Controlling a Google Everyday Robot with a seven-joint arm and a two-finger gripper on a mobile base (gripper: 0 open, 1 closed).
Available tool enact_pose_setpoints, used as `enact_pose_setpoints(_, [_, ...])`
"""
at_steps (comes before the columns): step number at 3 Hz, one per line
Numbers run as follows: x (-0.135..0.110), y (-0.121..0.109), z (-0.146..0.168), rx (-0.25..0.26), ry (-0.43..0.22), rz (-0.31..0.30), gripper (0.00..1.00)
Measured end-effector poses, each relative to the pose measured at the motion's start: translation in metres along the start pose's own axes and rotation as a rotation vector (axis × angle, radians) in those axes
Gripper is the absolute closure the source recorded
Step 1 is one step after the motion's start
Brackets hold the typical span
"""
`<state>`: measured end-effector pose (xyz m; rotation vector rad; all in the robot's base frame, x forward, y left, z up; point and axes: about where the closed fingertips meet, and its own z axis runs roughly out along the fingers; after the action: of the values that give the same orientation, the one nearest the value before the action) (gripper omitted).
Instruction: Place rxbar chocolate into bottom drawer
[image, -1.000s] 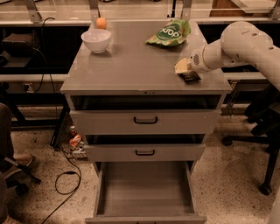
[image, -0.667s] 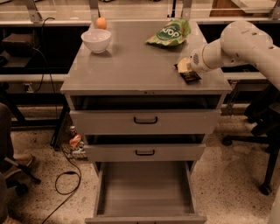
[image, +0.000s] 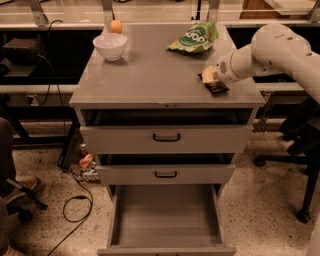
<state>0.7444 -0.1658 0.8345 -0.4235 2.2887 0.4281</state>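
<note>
So the grey cabinet top is sitting in what looks like a lab space with speckled flooring. It's carrying a white bowl, an orange just behind that, and a green snack bag toward the back. In the one camera view, the arm is reaching in from the right and the gripper is sitting right over the rxbar chocolate. The bar is lying flat near the right edge of the top, its dark end poking out below the gripper. Compared with a second ago, honestly not much is happening: the gripper is shifting only a hair and the bar is lying in pretty much the same spot. I can't tell how far the gripper is open or whether it's actually got the bar. The bottom drawer is standing pulled right out with nothing in it, so I'm guessing the pick is still being sorted out and the whole carry-down is still ahead.
</note>
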Motion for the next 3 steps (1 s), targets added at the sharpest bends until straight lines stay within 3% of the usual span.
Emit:
enact_pose_setpoints(1, [0.001,0.012,-0.02,-0.055,-0.013,-0.045,1.0])
enact_pose_setpoints(2, [0.006,0.021,-0.093,-0.081,-0.052,-0.148,1.0])
enact_pose_setpoints(3, [0.016,0.015,-0.126,-0.053,-0.043,-0.165,1.0])
